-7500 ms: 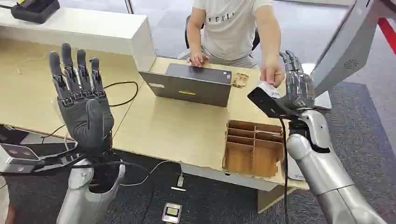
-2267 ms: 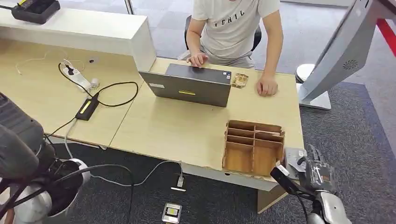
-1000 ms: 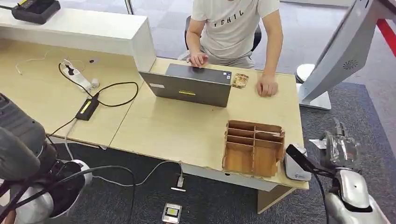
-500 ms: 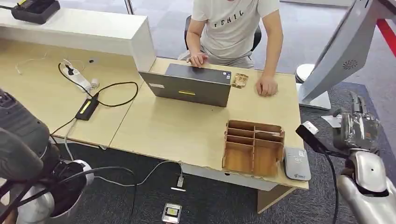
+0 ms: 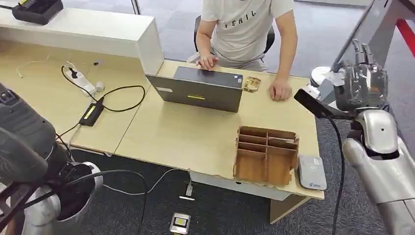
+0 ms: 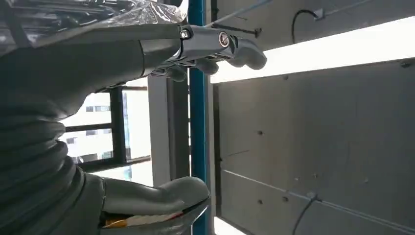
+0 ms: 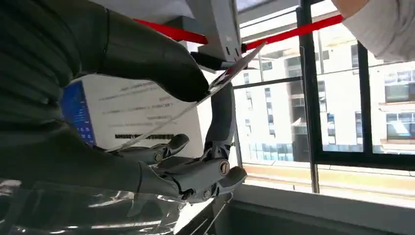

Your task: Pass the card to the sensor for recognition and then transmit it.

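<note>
My right hand (image 5: 363, 83) is raised at the desk's right end, level with the person's hand (image 5: 280, 91). It pinches a white card (image 5: 334, 78) between thumb and fingers. In the right wrist view the card (image 7: 205, 95) shows edge-on under the thumb of the right hand (image 7: 161, 169). The grey card sensor (image 5: 311, 172) lies flat on the desk's near right corner, well below the hand. My left hand (image 6: 98, 63) has thumb and fingers apart with nothing between them. My left arm (image 5: 24, 147) hangs at the lower left.
A seated person types on a grey laptop (image 5: 198, 89). A wooden divided box (image 5: 266, 154) stands beside the sensor. A slanted grey kiosk (image 5: 372, 29) rises close behind my right hand. A power strip (image 5: 90, 113) and cables lie on the left of the desk (image 5: 186, 137).
My right hand has risen with the card from beside the sensor at the desk's front corner up toward the person. My left hand, raised 7.5 s ago, has dropped low.
</note>
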